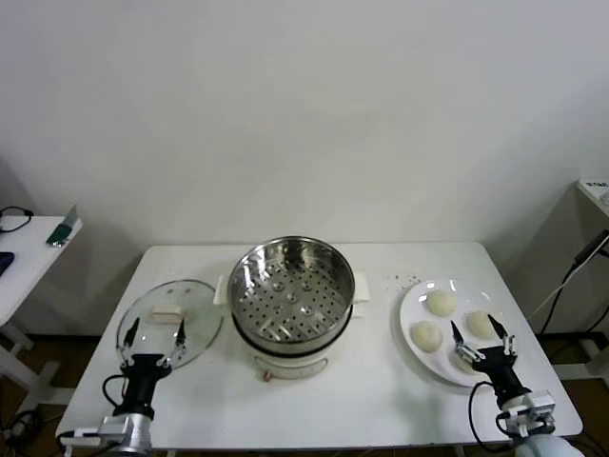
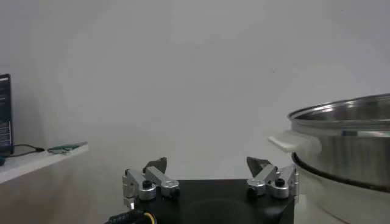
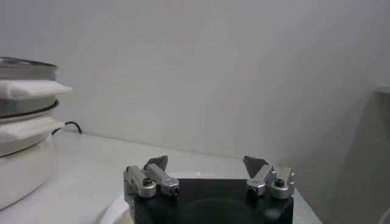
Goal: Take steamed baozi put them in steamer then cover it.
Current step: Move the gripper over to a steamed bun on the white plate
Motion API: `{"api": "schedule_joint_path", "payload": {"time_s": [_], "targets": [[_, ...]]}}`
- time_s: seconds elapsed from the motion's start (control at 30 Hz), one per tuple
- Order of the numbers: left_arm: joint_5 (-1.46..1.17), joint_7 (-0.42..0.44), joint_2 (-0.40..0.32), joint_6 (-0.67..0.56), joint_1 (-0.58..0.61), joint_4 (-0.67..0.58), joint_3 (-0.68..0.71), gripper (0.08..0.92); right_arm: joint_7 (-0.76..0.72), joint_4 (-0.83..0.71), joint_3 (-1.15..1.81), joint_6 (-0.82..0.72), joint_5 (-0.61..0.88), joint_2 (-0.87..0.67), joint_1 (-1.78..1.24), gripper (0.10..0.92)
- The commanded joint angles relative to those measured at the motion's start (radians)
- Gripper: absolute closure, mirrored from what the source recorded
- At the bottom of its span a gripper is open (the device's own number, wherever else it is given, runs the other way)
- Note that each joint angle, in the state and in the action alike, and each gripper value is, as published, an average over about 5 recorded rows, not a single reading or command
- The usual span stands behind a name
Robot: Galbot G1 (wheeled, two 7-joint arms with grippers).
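Both grippers stand with their fingers spread wide and hold nothing. Seen from the head camera, the right gripper (image 1: 481,336) hovers over the near edge of the white plate (image 1: 411,303), its black fingertips framing the right-hand middle bun, while the left gripper (image 1: 153,333) sits over the near edge of the glass lid (image 1: 195,338) on the robot's left side of the table.

Four steamed baozi (image 1: 441,303) lie on the plate at the robot's right: one toward the far side, two in the middle and one closest to the robot, largely hidden behind the right gripper. None of them is in the steamer (image 1: 291,290), which stands uncovered in the middle of the table, its perforated tray bare and its cream-white base showing a handle on each side. The glass lid lies flat on the table just left of the steamer, a pale knob at its centre.

Everything rests on a white table (image 1: 371,390) set against a plain white wall. A second small table (image 1: 24,252) with a few dark objects stands farther off at the robot's left.
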Motion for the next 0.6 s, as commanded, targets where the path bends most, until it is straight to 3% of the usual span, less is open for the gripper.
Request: {"api": "schedule_joint_path", "payload": {"time_s": [0.03, 0.23, 0.37, 0.6], "targets": [[-0.002, -0.005, 0.011, -0.003, 0.008, -0.010, 0.004, 0.177, -0.117, -0.032, -0.023, -0.056, -0.092, -0.152, 0.102, 0.203], [-0.002, -0.006, 0.016, -0.010, 0.015, -0.023, 0.015, 0.177, -0.395, -0.143, -0.124, -0.248, -0.200, -0.452, 0.284, 0.203], [-0.003, -0.007, 0.017, -0.014, 0.018, -0.026, 0.027, 0.177, -0.605, -0.243, -0.228, -0.267, -0.264, -0.618, 0.416, 0.203], [-0.005, -0.009, 0.025, -0.018, 0.010, -0.006, 0.034, 0.177, -0.833, -0.397, -0.622, -0.230, -0.407, -0.701, 0.804, 0.203]]}}
